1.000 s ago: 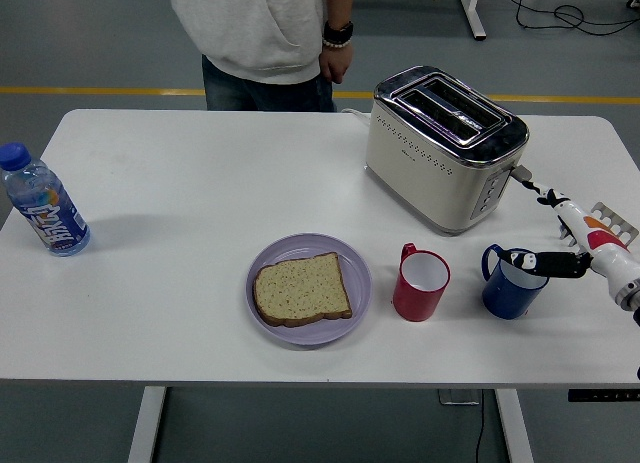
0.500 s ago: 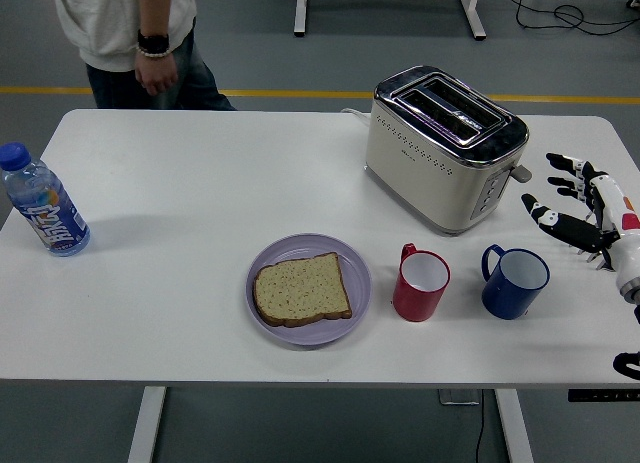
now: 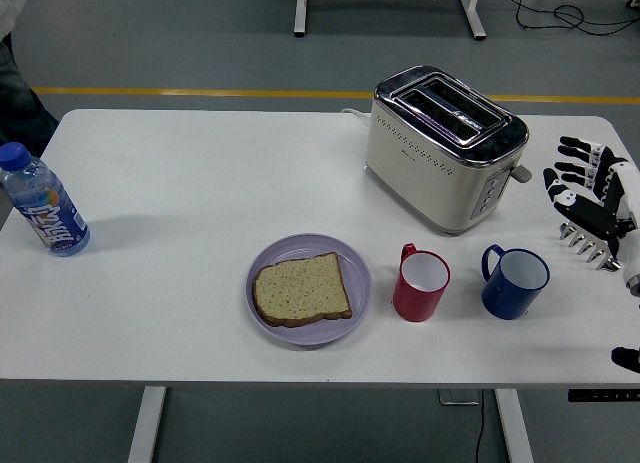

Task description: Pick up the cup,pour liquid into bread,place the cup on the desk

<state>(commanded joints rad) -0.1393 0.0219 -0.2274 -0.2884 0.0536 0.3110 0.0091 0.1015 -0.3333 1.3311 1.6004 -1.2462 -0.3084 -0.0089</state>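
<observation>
A blue cup (image 3: 515, 281) stands upright on the white table (image 3: 200, 183), handle to the left. A red cup (image 3: 421, 282) stands just left of it, next to a purple plate (image 3: 355, 303) that carries a slice of bread (image 3: 301, 289). My right hand (image 3: 585, 205) hovers at the right edge of the table, up and to the right of the blue cup, fingers spread and holding nothing. The left arm does not show.
A cream toaster (image 3: 445, 145) stands behind the cups. A water bottle (image 3: 43, 202) with a blue cap stands at the left edge. A person (image 3: 15, 53) is at the far left corner, mostly out of frame.
My right hand let go of the blue cup and drew back up and to the right, fingers spreading. The person walked from the table's far middle off to the left.
</observation>
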